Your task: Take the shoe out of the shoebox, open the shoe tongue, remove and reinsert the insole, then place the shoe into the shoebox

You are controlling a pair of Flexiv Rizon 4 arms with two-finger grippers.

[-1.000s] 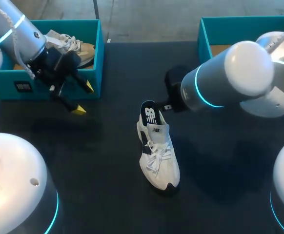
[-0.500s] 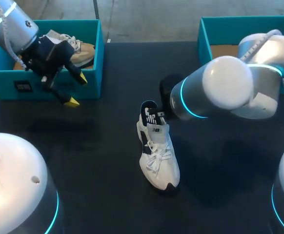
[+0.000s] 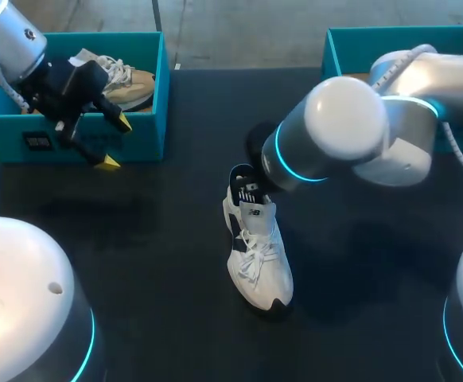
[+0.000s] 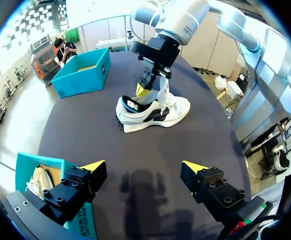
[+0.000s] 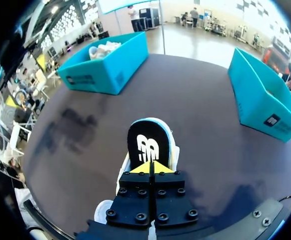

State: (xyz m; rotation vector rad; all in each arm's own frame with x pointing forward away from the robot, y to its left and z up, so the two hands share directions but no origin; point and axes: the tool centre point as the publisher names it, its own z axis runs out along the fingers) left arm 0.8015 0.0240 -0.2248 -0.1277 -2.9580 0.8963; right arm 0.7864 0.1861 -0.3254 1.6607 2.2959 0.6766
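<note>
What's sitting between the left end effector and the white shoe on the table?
Nothing: only bare dark table separates the left end effector from the white shoe, clearest in the left wrist view.

Shoe [image 3: 259, 259] of white matt cloth — table [image 3: 160, 255] dark, smooth, matt — right arm [image 3: 343, 131] glossy, smooth shell.

Robotics lab / test cell, by the look. Evidence: 2 big white-grey arms w/ cyan light rings, left arm [image 3: 9, 32] & right arm [image 3: 351, 131], over dark matte table [image 3: 136, 263]; more white domed joints [image 3: 21, 294] at near edge; teal left shoebox [image 3: 148, 137] & right shoebox [image 3: 332, 60] at far corners; lone white shoe [image 3: 259, 255] staged mid-table.
</note>
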